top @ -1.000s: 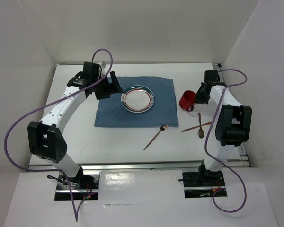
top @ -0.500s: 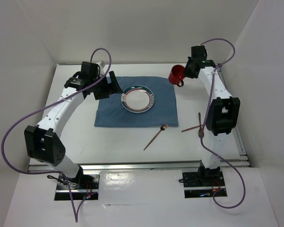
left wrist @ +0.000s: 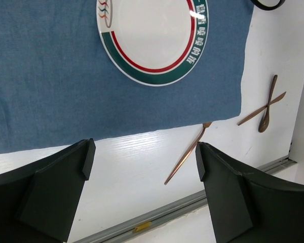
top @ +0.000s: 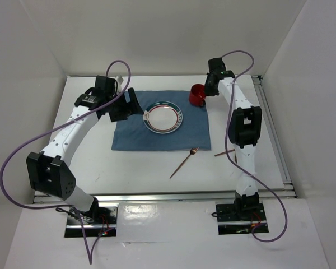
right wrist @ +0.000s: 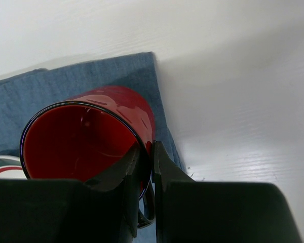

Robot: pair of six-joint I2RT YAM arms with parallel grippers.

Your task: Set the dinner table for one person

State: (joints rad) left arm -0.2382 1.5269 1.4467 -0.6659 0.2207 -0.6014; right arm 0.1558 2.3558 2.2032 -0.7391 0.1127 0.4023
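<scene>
Top external: dinner table (top: 129, 168) seen spread beneath both arms. Blue mat (top: 157, 140) laid at centre, plate (top: 164, 117) set on it. Right gripper (top: 207, 89) narrowed onto rim of red mug (top: 197, 95), wall pinched between fingers. Mug tilted over mat's far right corner; contact with mat cannot be told. Left gripper (top: 131, 103) spread wide, nothing held, poised over mat's left edge. Copper fork (top: 185, 161) lying on table beside mat's near edge.
</scene>
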